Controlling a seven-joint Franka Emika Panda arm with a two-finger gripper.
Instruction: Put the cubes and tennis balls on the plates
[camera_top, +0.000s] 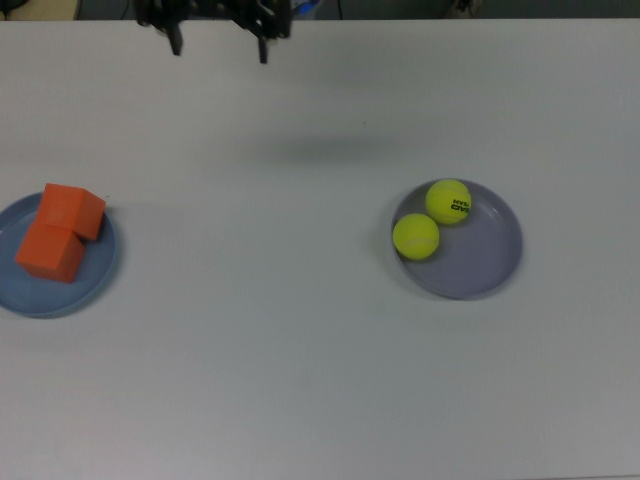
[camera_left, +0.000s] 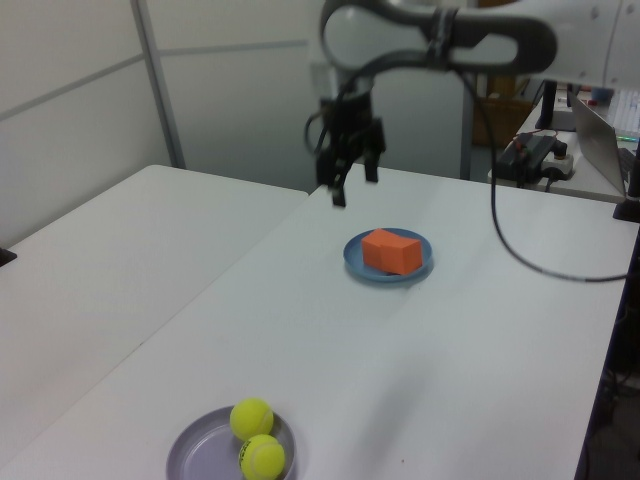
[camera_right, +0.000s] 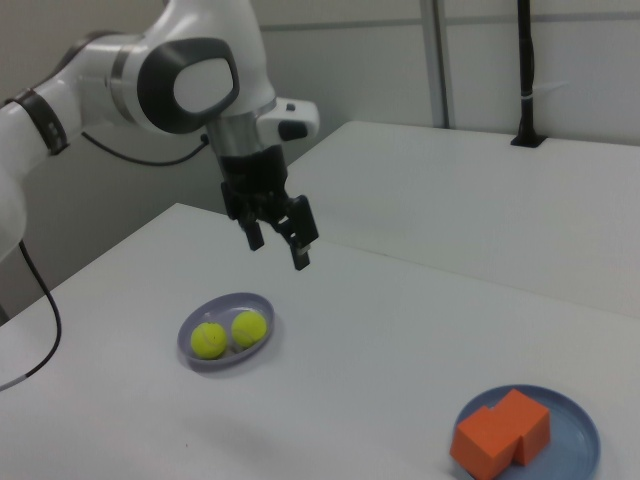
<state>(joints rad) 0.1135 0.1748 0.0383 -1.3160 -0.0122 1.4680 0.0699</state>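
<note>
**White table, both plates loaded**

Cubes (camera_top: 58, 232) touching, on blue plate (camera_top: 97, 280) at top view's left table edge. Tennis balls (camera_top: 432, 219) touching, on lavender plate (camera_top: 480, 265), well apart. Sorted by type; task looks done. Gripper (camera_top: 217, 38) high at far edge, jaws spread, empty.

The arm is reaching out high above the tabletop (camera_right: 420, 330), its wrist bending so the claw (camera_right: 278, 236) is pointing downward. The claw's two dark fingers (camera_right: 302, 252) are standing spread apart, gripping nothing. In the top view the claw (camera_top: 218, 40) is sitting at the upper edge.
</note>
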